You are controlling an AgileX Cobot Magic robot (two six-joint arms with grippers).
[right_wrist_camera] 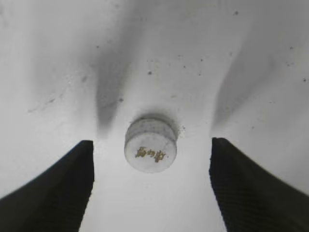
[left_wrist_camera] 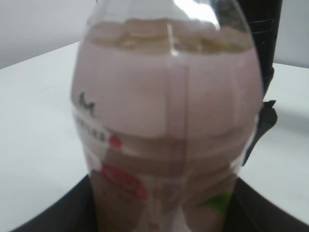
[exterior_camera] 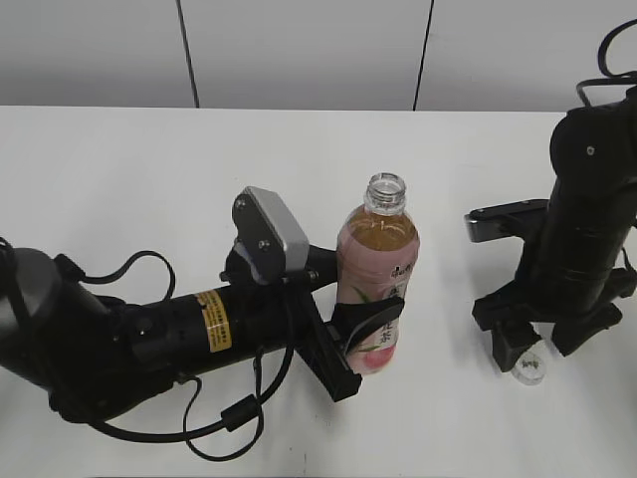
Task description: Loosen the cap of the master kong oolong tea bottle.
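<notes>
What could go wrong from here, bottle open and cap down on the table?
1. The bottle stands uncapped with tea near its shoulder; a tilt by the left end effector gripping it could spill.
2. The cap lies loose between the right end effector's open fingers; a nudge may roll it away.

**Readable markings in the scene**

On the master kong oolong tea bottle [exterior_camera: 377,261]: vertical Chinese characters, dark on the pale pink label, seen in the exterior view but too small to make out one by one. In the left wrist view, only blurred dark strokes on the label's left edge [left_wrist_camera: 86,102]; illegible.

On the cap [right_wrist_camera: 150,145], lying on the table [right_wrist_camera: 203,58]: a small gold-brown mark of characters across the top, not legible.

On the left arm [exterior_camera: 149,339]: a yellow sticker [exterior_camera: 210,321] with fine dark print and a red mark, too small to read.
</notes>
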